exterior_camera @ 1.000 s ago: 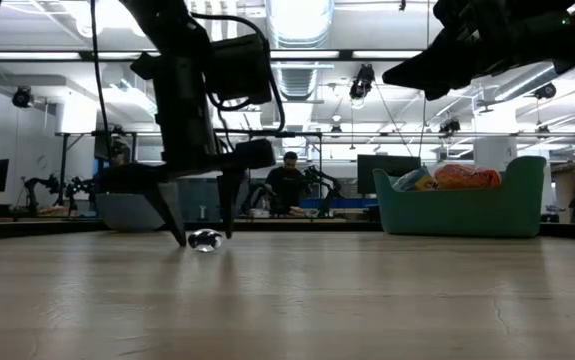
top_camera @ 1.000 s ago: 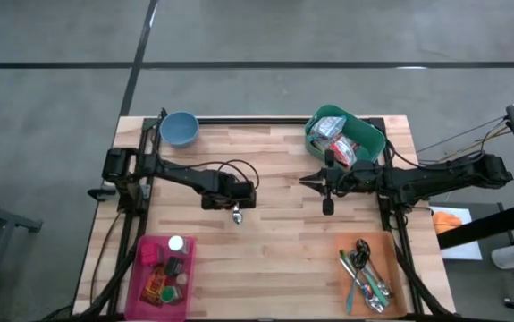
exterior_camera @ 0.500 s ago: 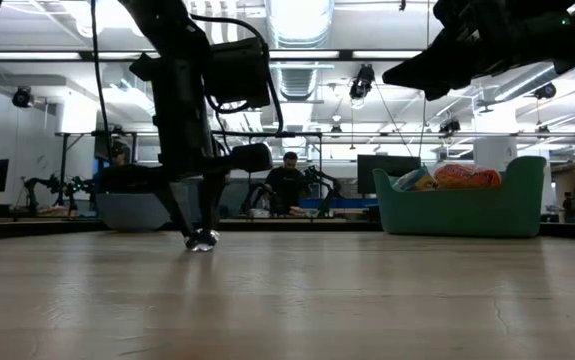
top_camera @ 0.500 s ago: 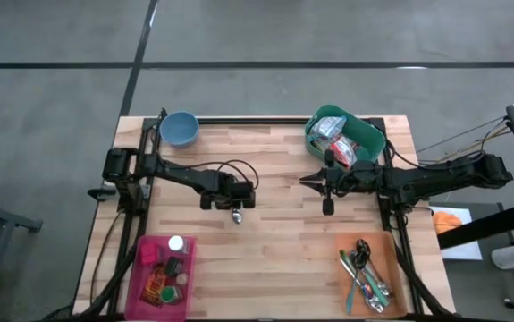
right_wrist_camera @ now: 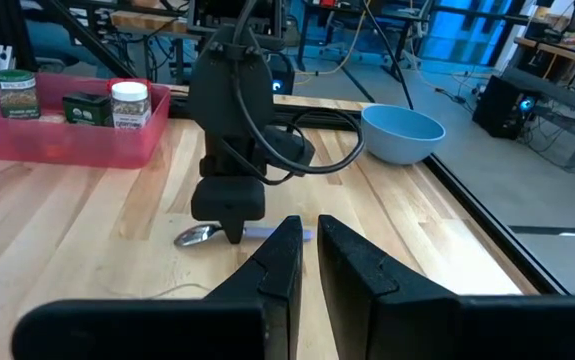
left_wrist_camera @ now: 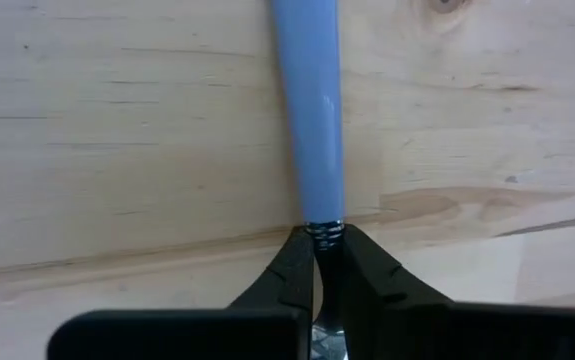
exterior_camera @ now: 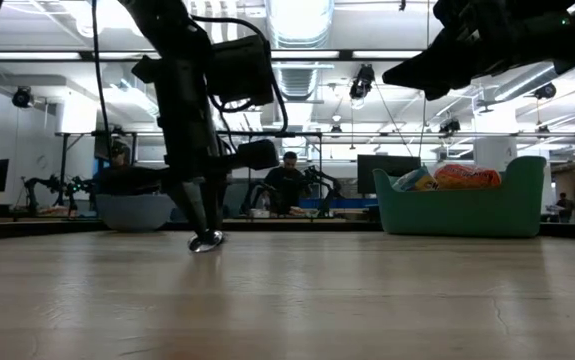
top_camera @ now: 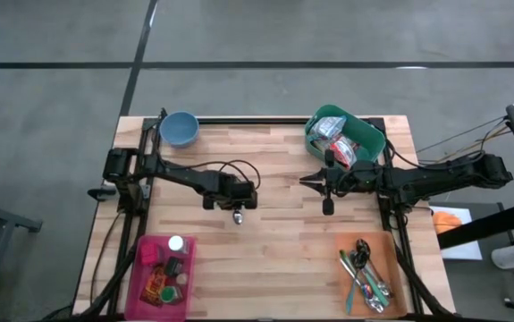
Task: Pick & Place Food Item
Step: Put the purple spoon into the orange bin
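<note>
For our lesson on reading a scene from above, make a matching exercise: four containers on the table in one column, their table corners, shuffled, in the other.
As seen in the high view.

Column A
1. blue bowl
2. green bin
3. pink tray
4. orange tray

Column B
a. lower right corner
b. upper left corner
c. lower left corner
d. upper right corner

Pairs: 1-b, 2-d, 3-c, 4-a

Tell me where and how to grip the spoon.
Grip the spoon at the neck, where the blue handle meets the metal bowl, coming straight down from above. It lies flat on the table, so its narrow sides are what fingers can pinch. The left gripper is shut there.
</note>
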### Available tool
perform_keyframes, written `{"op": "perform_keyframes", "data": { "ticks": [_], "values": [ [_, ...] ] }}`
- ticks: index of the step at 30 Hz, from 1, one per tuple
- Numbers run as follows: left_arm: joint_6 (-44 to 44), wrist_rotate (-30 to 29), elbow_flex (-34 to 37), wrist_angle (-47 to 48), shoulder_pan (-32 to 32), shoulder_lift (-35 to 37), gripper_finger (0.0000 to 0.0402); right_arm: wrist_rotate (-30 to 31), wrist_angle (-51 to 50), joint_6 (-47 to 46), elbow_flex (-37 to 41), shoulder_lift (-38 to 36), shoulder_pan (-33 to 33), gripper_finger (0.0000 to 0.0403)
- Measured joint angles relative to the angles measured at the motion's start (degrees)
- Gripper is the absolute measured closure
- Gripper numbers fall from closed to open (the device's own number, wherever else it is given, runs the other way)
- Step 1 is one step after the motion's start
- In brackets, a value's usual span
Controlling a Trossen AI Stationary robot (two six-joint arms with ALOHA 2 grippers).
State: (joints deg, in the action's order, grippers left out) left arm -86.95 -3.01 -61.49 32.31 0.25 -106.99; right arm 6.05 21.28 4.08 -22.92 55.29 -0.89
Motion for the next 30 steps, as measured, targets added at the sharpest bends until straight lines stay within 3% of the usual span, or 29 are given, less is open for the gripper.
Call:
{"op": "perform_keyframes", "data": {
  "ticks": [4,11,22,30],
  "values": [
    [1.71,-1.55,-0.21,-2.1,-0.05,0.66,0.0385,-0.01,0.0,0.0,0.0,0.0,0.0,0.037],
    [14.54,-7.83,-0.34,-7.84,-0.15,2.7,0.0386,-0.01,0.02,0.0,0.0,0.0,-0.02,0.037],
    [47.13,-9.97,-0.39,-18.36,-1.31,4.36,0.0387,-0.01,-0.02,0.0,0.0,0.0,-0.02,0.037],
    [61.23,-13.46,-0.32,-27.03,-4.13,8.35,0.0387,-0.01,0.0,0.0,0.0,0.0,-0.02,0.037]
  ]
}}
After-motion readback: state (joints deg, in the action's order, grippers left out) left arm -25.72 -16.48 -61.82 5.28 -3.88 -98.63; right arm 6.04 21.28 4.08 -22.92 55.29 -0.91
